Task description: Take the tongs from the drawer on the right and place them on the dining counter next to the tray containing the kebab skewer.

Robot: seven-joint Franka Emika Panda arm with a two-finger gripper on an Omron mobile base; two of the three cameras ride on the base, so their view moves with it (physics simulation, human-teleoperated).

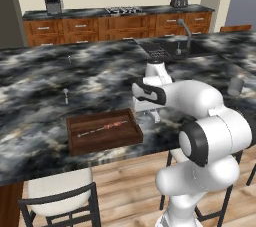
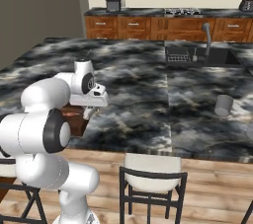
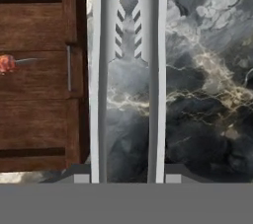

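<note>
Beside the right-hand edge of the tray [image 3: 44,75], low over the dining counter [image 1: 40,71], the gripper [image 3: 127,176] carries the tongs [image 3: 128,70]. In the hand view its fingers are pressed against the outer faces of the two long grey arms, so the tongs run straight out from the hand, parallel to the tray's side rim and just clear of it. That alignment looks deliberate: laid down as they point now, the tongs would lie along the tray without touching its wood.

The tray sits close to the counter's near edge, above a stool, and the kebab skewer [image 1: 102,128] lies lengthwise inside it; in the hand view one reddish piece and the bare end of the stick show near the rim. Keeping the tongs outside the rim suits the task, which asks for them next to the tray, not in it.

From the left base view the white arm reaches forward and bends down, its wrist hanging just right of the tray. Whether the tips of the tongs already touch the stone cannot be told. By my judgement the carrying is done and what remains is lowering and letting go; a release from too high could let them skid on the glossy slab.
</note>
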